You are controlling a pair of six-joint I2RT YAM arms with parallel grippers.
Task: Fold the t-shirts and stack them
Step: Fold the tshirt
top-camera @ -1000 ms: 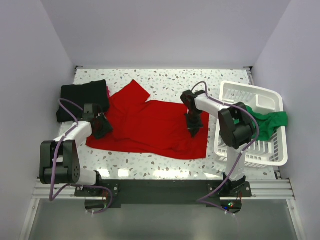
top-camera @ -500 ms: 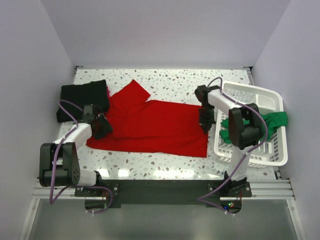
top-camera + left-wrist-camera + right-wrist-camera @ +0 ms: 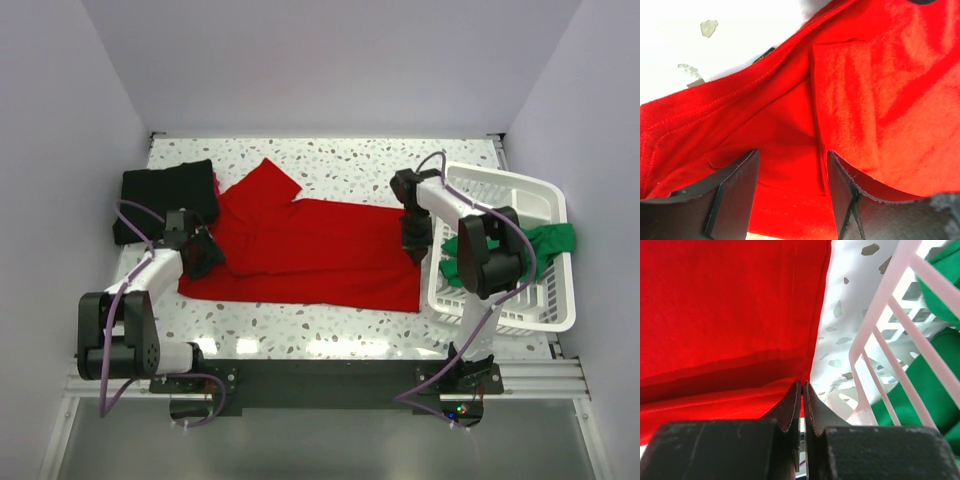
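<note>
Left claw (image 3: pixel 792 159) stands half open over the left edge of the red t-shirt (image 3: pixel 310 250), which lies spread on the bench (image 3: pixel 340 165), and the right claw (image 3: pixel 801 386) is closed at its right hem beside the white basket (image 3: pixel 500 180); to flatten it well, I think both should hold only the hem and pull apart evenly. Whether the closed claw really catches cloth is hard to see.

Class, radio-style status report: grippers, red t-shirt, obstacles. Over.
Left gripper open, astride red t-shirt at left edge. Right gripper shut on right hem. Cloth spread out, folded lengthwise. White basket close beside right arm.
</note>
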